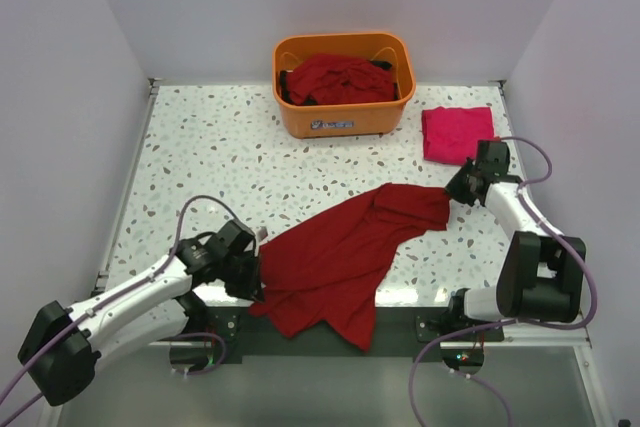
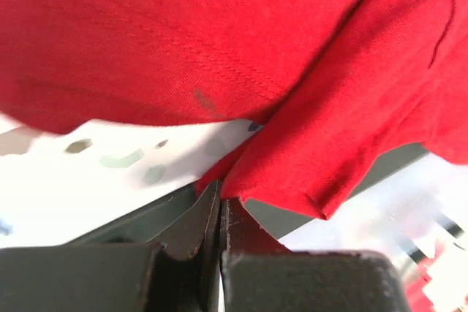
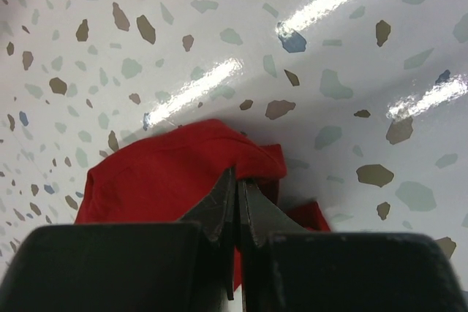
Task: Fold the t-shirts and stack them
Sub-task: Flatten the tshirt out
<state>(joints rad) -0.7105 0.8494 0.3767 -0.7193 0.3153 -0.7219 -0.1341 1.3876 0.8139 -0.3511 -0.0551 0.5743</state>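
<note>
A dark red t-shirt [image 1: 340, 252] lies stretched across the near half of the table, its lower part hanging over the front edge. My left gripper [image 1: 257, 282] is shut on its left edge; in the left wrist view the closed tips [image 2: 219, 193] pinch a fold of the t-shirt [image 2: 241, 49]. My right gripper [image 1: 452, 191] is shut on the shirt's far right corner; the right wrist view shows the tips [image 3: 237, 177] biting the bunched t-shirt [image 3: 161, 173]. A folded pinkish-red t-shirt [image 1: 456, 133] lies at the back right. More dark red t-shirts [image 1: 338, 78] fill the tub.
An orange plastic tub [image 1: 345, 117] stands at the back middle of the speckled table [image 1: 210, 162]. White walls close in the left, back and right sides. The front table edge [image 1: 410, 297] runs just before the arm bases.
</note>
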